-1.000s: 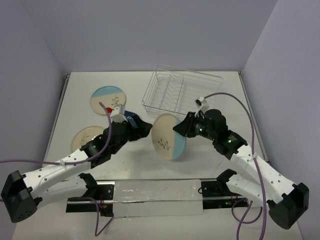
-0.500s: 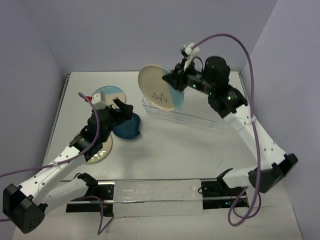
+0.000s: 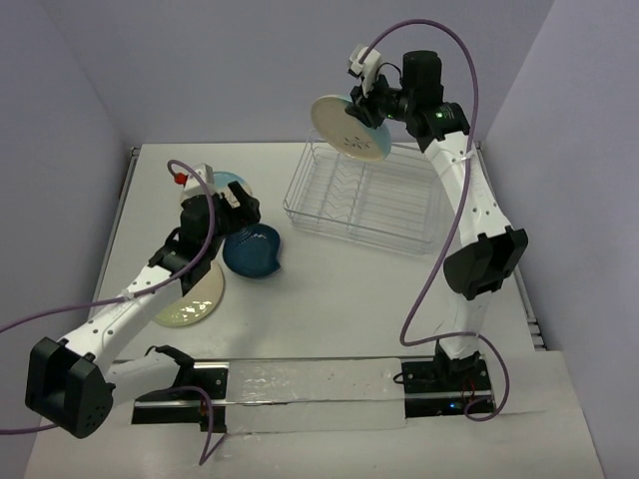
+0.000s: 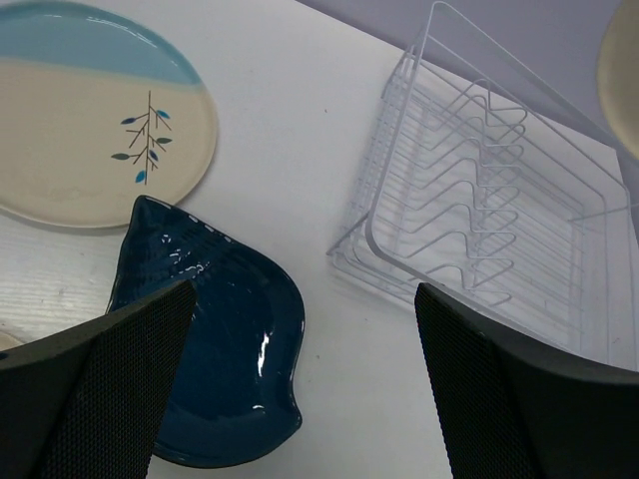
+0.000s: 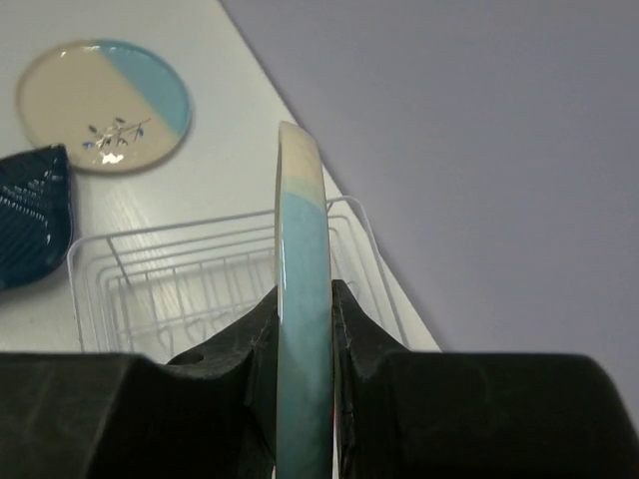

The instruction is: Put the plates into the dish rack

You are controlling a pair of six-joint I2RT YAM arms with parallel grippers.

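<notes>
My right gripper (image 3: 371, 106) is shut on the rim of a cream and light blue plate (image 3: 348, 128), held on edge high above the far side of the wire dish rack (image 3: 364, 196). The right wrist view shows that plate (image 5: 303, 289) edge-on between the pads, with the rack (image 5: 190, 284) below. My left gripper (image 3: 240, 212) is open and empty well above the dark blue plate (image 3: 252, 250). In the left wrist view the dark blue plate (image 4: 215, 349) overlaps the rim of a second cream and blue sprig plate (image 4: 90, 130). A cream sprig plate (image 3: 190, 299) lies partly under the left arm.
The rack (image 4: 489, 230) holds no plates and stands at the back right of the white table (image 3: 339, 289). Purple cables loop off both arms. Grey walls close in on the table at the left, back and right.
My right arm has lifted the cream and blue plate up and back, above the rack. My left arm has drawn back to the left, over the dark blue plate.
</notes>
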